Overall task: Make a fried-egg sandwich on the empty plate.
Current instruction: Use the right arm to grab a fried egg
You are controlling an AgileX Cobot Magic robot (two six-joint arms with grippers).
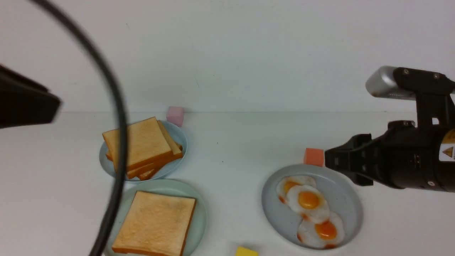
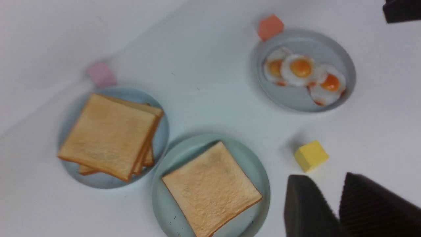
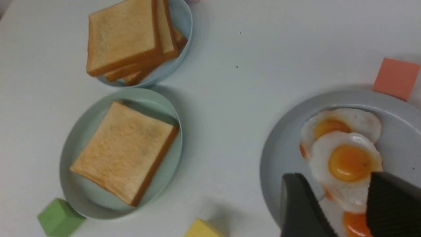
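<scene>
One golden toast slice (image 1: 154, 224) lies flat on the mint-green empty plate (image 1: 201, 220), which is also in the left wrist view (image 2: 250, 164) and the right wrist view (image 3: 79, 138). Three fried eggs (image 1: 308, 200) overlap on a grey-blue plate (image 1: 350, 199). My right gripper (image 3: 335, 177) hovers open over that plate, its fingers either side of the middle egg (image 3: 348, 161), nothing held. In the front view it (image 1: 328, 161) sits at the plate's far right rim. My left gripper (image 2: 327, 179) is high above the table, with a narrow gap between its tips and nothing in it.
A stack of toast slices (image 1: 140, 144) sits on a light-blue plate (image 1: 176, 133) behind the mint one. Small cubes dot the table: pink (image 1: 175, 115), orange (image 1: 314, 156), yellow (image 1: 246, 251), green (image 3: 59, 219). A black cable (image 1: 119, 142) crosses the front view's left side.
</scene>
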